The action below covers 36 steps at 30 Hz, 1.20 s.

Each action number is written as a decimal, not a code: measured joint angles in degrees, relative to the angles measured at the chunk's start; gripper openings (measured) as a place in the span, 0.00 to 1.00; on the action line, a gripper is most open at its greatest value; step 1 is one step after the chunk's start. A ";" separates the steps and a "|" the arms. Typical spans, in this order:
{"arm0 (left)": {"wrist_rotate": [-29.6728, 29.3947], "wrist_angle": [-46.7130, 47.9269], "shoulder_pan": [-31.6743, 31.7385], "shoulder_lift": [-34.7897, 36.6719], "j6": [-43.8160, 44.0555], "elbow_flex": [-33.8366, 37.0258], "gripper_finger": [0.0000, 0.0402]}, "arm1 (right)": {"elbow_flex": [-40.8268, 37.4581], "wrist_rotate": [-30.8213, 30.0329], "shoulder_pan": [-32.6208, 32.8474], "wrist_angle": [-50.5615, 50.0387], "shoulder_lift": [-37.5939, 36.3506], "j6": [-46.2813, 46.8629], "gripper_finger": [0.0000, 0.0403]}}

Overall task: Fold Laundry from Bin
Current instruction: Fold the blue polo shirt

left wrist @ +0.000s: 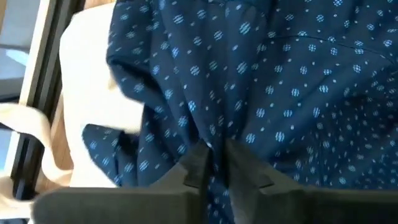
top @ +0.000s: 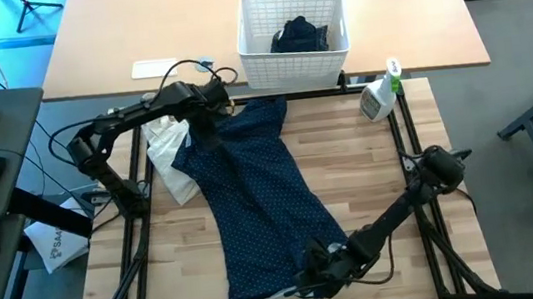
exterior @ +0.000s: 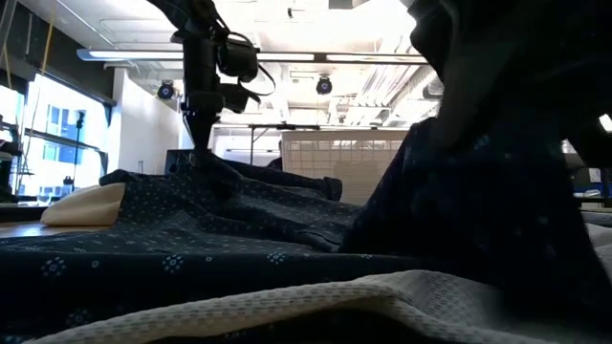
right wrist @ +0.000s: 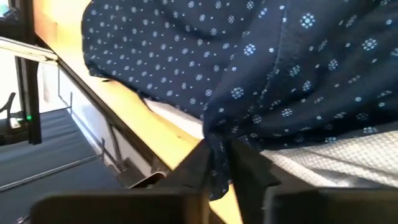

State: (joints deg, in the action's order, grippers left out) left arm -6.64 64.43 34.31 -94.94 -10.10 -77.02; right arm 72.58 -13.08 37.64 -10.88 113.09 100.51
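The navy shirt with tiny white dots point(top: 258, 206) lies spread slantwise on the wooden table, from the far left toward the near edge. My left gripper point(top: 206, 126) stands over its far end, shut on cloth point(left wrist: 214, 165). My right gripper point(top: 312, 268) is at the shirt's near end, close to the table's near edge, also shut on cloth point(right wrist: 217, 165). The white lattice bin point(top: 256, 55) stands beyond the far edge with a dark garment point(top: 299, 35) inside. My left gripper pinches a bunched fold of the dotted shirt point(left wrist: 211, 140) at its far end between its two fingers, coming from above and pointing down. The cloth rises to a small peak at the fingers point(exterior: 203, 158); the rest lies on the table. My right gripper pinches a gathered fold of the shirt near its near edge point(right wrist: 214, 134) between its two fingers, slanting down from the near right. One layer or several, I cannot tell. The cloth around it rests on the table by the near edge.
A cream-white cloth bag point(top: 169, 156) lies on the left, partly under the shirt. A spray bottle point(top: 381, 96) stands at the far right corner. Pale knit cloth point(right wrist: 348, 155) shows under the shirt's near end. Bare wood lies right of the shirt.
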 joint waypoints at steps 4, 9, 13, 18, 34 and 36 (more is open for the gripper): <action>0.44 4.43 2.01 0.00 0.34 -3.68 0.22 | 0.00 0.68 0.96 -0.83 -2.04 0.50 0.30; 5.57 1.87 2.90 0.04 1.01 -11.85 0.38 | 0.00 -1.12 3.47 -1.93 -6.54 2.03 0.46; 11.07 -13.70 1.15 -0.54 -1.69 -12.89 0.43 | -0.01 -6.95 4.58 -10.28 -10.35 4.60 0.49; 11.69 -24.42 -1.64 -6.44 -1.93 -12.85 0.44 | -0.02 -8.95 3.62 -17.31 -13.77 5.05 0.49; 4.64 -27.81 -3.85 -25.13 -4.32 -12.76 0.40 | -0.02 -7.74 2.15 -16.87 -14.46 4.63 0.49; 4.56 -27.94 -3.81 -25.70 -5.52 -12.76 0.32 | -0.02 -7.65 2.15 -16.89 -14.46 4.48 0.49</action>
State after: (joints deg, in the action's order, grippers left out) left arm -2.08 36.49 30.50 -120.63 -15.62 -89.78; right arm 72.55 -20.73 39.79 -27.77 98.63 104.99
